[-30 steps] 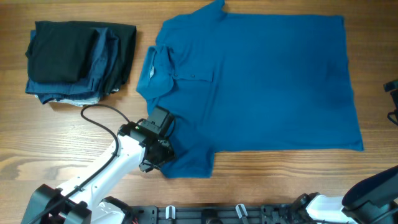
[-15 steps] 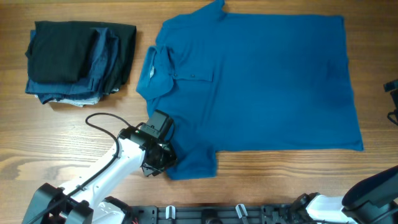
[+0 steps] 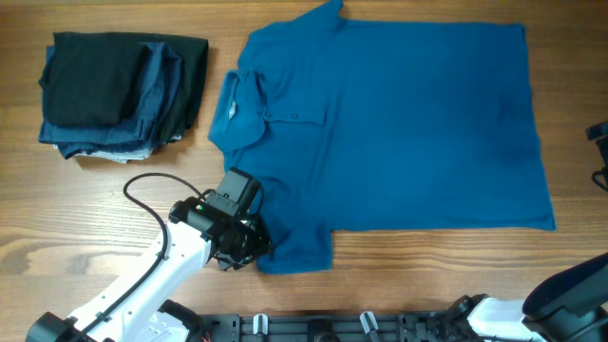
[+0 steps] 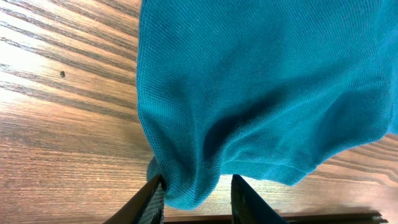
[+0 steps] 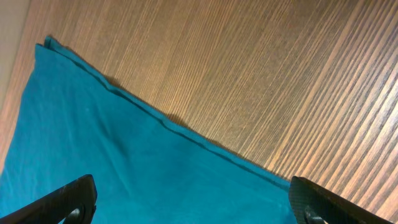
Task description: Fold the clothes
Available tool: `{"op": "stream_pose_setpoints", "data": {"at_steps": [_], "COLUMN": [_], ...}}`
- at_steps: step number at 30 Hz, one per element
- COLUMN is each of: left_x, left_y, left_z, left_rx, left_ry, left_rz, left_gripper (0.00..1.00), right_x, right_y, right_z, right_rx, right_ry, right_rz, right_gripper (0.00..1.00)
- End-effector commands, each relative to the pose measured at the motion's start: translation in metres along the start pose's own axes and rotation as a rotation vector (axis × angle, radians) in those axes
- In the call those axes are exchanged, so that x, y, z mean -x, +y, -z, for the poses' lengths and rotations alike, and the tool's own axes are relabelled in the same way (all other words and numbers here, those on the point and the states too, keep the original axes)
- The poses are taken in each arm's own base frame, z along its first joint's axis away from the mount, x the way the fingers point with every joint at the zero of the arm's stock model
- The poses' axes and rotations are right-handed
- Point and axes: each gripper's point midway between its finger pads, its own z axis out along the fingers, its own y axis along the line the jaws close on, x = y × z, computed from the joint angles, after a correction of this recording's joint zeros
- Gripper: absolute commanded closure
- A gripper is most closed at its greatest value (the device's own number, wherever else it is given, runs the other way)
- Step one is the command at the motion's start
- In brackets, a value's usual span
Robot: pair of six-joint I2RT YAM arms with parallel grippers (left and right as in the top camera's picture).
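Blue polo shirt (image 3: 408,133) lies flat and face up on the desk (image 3: 95,204), collar (image 3: 237,104) towards the left, hem to the right. It fills the middle and right of the desk. One short sleeve points to the far edge, the other (image 3: 299,242) to the near edge.

Left fingers (image 3: 242,252): at the outer corner of the near sleeve, down at desk level. In the left wrist view the two fingers (image 4: 151,198) stand narrow, with a bunched fold of the sleeve's fabric (image 4: 249,81) gathered between them. The cloth presses against the left-hand finger, and a thin gap shows beside the other. Reads as fingers open around the sleeve corner. The fabric above the fingers is rumpled and raised off the wood; the rest of the sleeve lies flat.

Right fingers (image 5: 74,196): spread wide, holding nothing. They hang above the shirt's fabric (image 5: 93,155) close to a hemmed straight edge, with bare wood beyond it. No contact with the cloth is visible.

A stack of dark folded garments (image 3: 123,90) sits at the far left of the desk, apart from the shirt. A black cable (image 3: 142,182) loops behind the left arm.
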Motion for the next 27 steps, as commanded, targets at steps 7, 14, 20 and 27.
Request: {"op": "stream_pose_setpoints", "data": {"at_steps": [7, 14, 20, 27], "left_x": [0.012, 0.013, 0.013, 0.002], "left_y": [0.006, 0.009, 0.013, 0.005], "left_z": [0.007, 0.004, -0.003, -0.008], "left_rx": [0.043, 0.062, 0.089, 0.051], "left_ry": [-0.071, -0.072, -0.051, 0.028], "left_rz": [-0.004, 0.001, 0.017, 0.023], "left_gripper": [0.53, 0.48, 0.64, 0.84], "right_x": [0.003, 0.003, 0.003, 0.003], "right_y": [-0.003, -0.003, -0.003, -0.003], "right_z": [-0.001, -0.001, -0.001, -0.001], "right_rx": [-0.01, -0.011, -0.01, -0.011], "right_ry": [-0.008, -0.008, -0.008, -0.008], "right_rz": [-0.011, -0.011, -0.011, -0.011], "right_gripper": [0.0, 0.0, 0.0, 0.0]}}
